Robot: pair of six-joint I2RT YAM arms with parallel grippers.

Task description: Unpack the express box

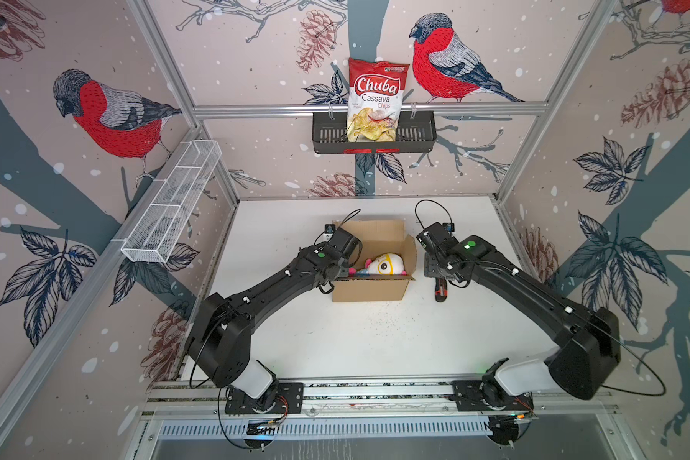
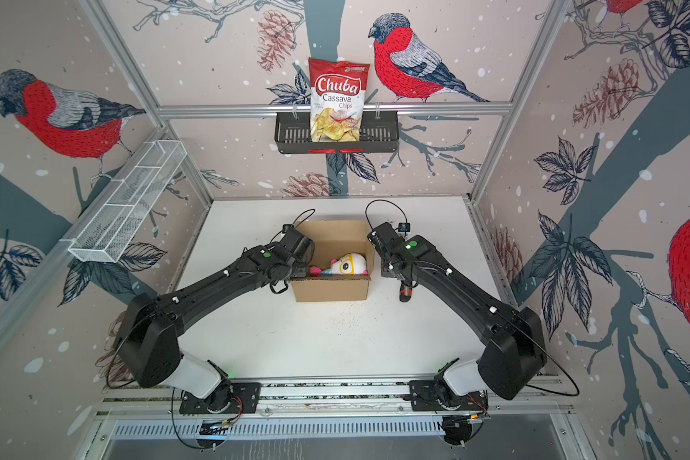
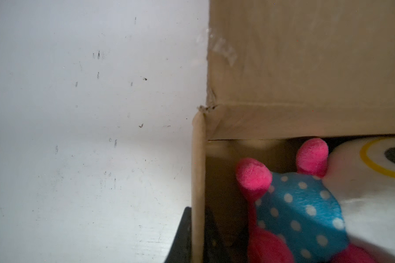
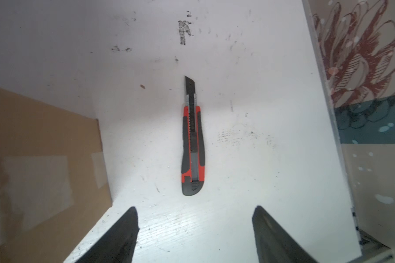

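While L tool (image 3: 197, 242) pinches box (image 1: 369, 290), toy (image 1: 385, 265) inside

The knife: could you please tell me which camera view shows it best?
The right wrist view: the knife lies whole and unobstructed on the table, blade out. In both top views only its end shows beneath the right arm. The left wrist view misses it.
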